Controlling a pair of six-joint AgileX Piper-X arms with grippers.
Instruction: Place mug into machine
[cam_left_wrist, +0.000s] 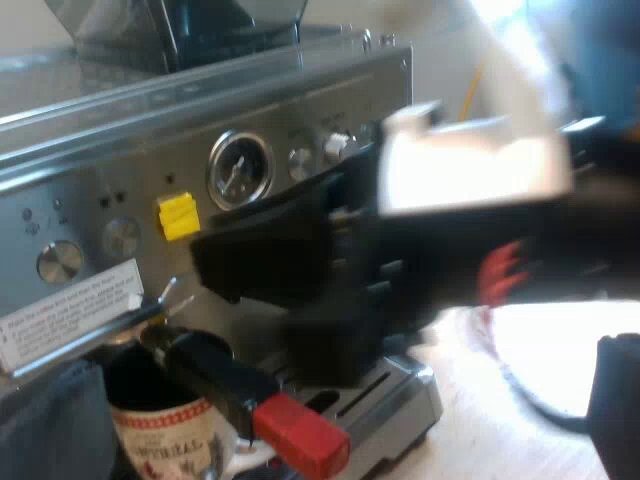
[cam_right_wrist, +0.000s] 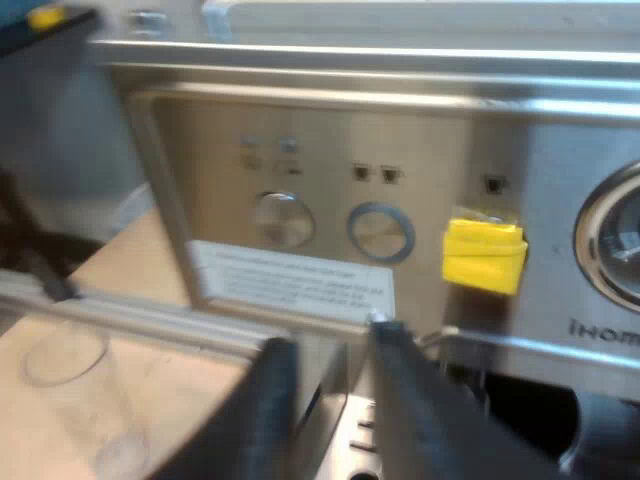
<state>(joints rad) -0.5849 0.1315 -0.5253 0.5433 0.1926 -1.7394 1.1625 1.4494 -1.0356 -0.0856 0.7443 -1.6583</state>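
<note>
Left wrist view: mug (cam_left_wrist: 160, 437) under holder (cam_left_wrist: 215, 375), left jaws wide | right jaws ajar, empty

Brushed-metal espresso machine (cam_right_wrist: 300, 130); seemingly wooden table (cam_right_wrist: 110, 265)

The right gripper (cam_right_wrist: 330, 345) had two matte black fingers (cam_right_wrist: 265, 420), broad at the base and tapering to narrow tips. The right arm (cam_left_wrist: 400, 260) was bulky and black, with a white boxy block (cam_left_wrist: 470, 165) and a blurred red marking (cam_left_wrist: 500, 275).

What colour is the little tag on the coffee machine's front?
Yellow tag, clearest in the right wrist view.
</note>
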